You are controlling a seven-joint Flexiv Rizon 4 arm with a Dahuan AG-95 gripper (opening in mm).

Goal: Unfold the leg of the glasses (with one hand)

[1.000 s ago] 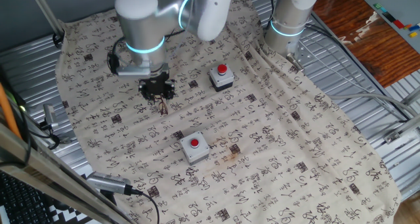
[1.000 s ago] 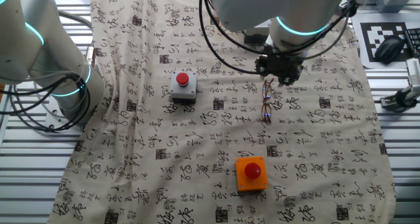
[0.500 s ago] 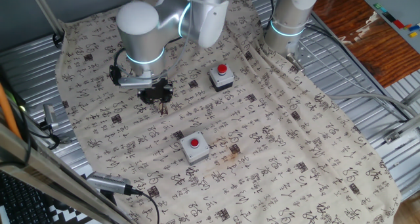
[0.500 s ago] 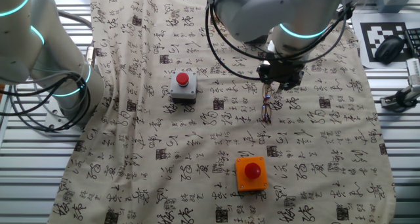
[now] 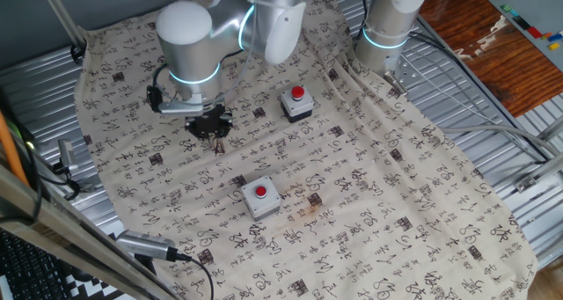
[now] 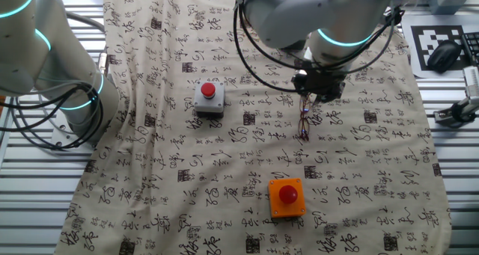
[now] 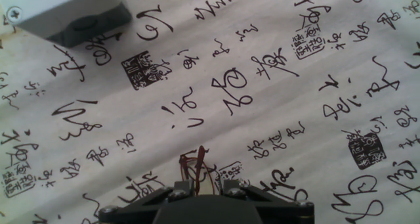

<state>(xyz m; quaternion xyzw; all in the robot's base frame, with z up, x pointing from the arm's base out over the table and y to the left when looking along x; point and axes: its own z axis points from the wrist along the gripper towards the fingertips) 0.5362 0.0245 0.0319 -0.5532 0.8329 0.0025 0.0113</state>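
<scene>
The glasses (image 6: 304, 124) lie on the printed cloth (image 6: 187, 158), a thin reddish-brown wire frame that is small in both fixed views. My gripper (image 6: 318, 90) is low over their far end. In one fixed view the gripper (image 5: 211, 128) covers most of the glasses (image 5: 218, 145). In the hand view the wire of the glasses (image 7: 199, 163) runs up from between my fingertips, and the gripper (image 7: 208, 184) stands open with a gap on either side of the wire. I cannot tell whether a finger touches the wire.
Three boxes with red buttons stand on the cloth: two grey boxes (image 6: 209, 98) and an orange box (image 6: 287, 197). The corner of a grey box (image 7: 72, 14) shows at the hand view's top left. A second arm (image 6: 45, 53) stands at the table's edge.
My gripper has come down from above the cloth onto the end of the glasses. The glasses have not visibly moved.
</scene>
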